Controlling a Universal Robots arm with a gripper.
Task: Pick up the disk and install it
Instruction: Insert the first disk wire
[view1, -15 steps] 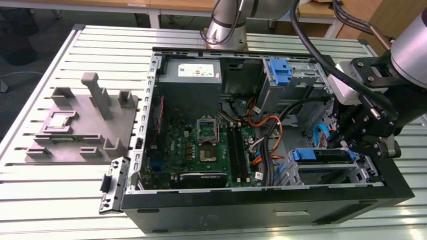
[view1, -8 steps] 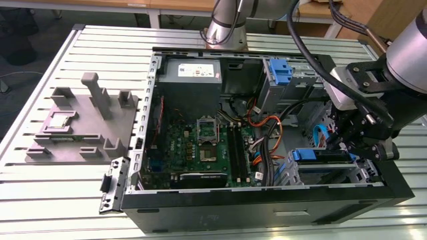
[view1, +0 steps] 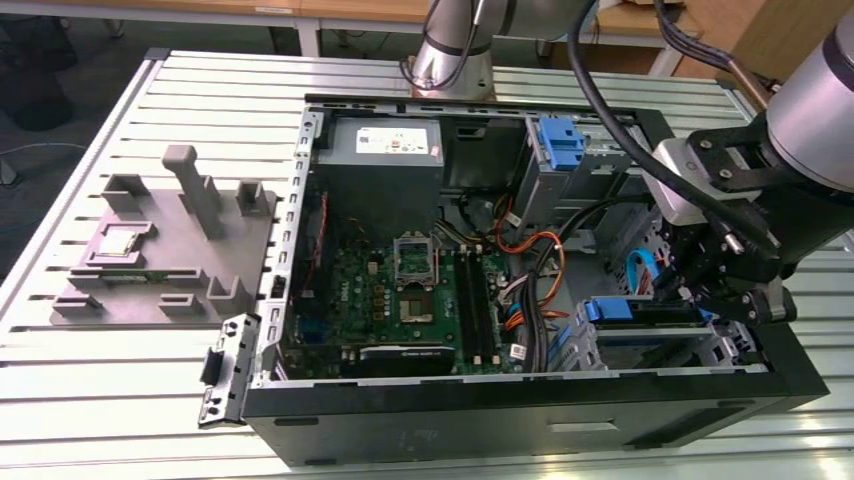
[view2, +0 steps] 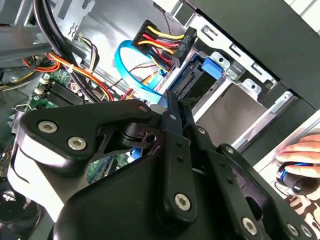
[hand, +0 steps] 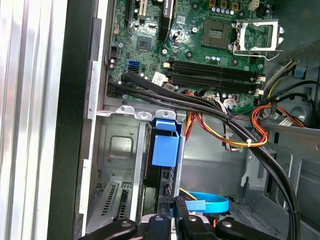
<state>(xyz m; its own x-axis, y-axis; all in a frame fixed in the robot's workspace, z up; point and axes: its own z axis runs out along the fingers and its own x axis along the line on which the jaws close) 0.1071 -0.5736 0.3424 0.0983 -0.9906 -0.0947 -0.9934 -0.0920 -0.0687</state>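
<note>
Starting on the exterior view's left, well away from the tool, a grey moulded fixture sits on the slatted worktop, apart from the work in hand. Nearer, the open computer case lies on its side so that its contents face up and the arm can reach in from above. It holds the grey power-supply box at the far end, the green motherboard across its floor, and bundles of orange and black cables running toward the tool's corner. A fixed blue-handled drive bay stands at the back, well clear of the tool. The disk is directly under the tool, down in the metal cage at the near corner of the case; in the first wrist view its blue bracket stands between the cage walls, so we judge it is largely seated. A blue ribbon cable curls loose just beside the tool, not plugged into the disk as far as we can see. The tool is clenched, jaws drawn together with nothing visible between them, tips at the disk's edge, apparently pressing rather than carrying.
</note>
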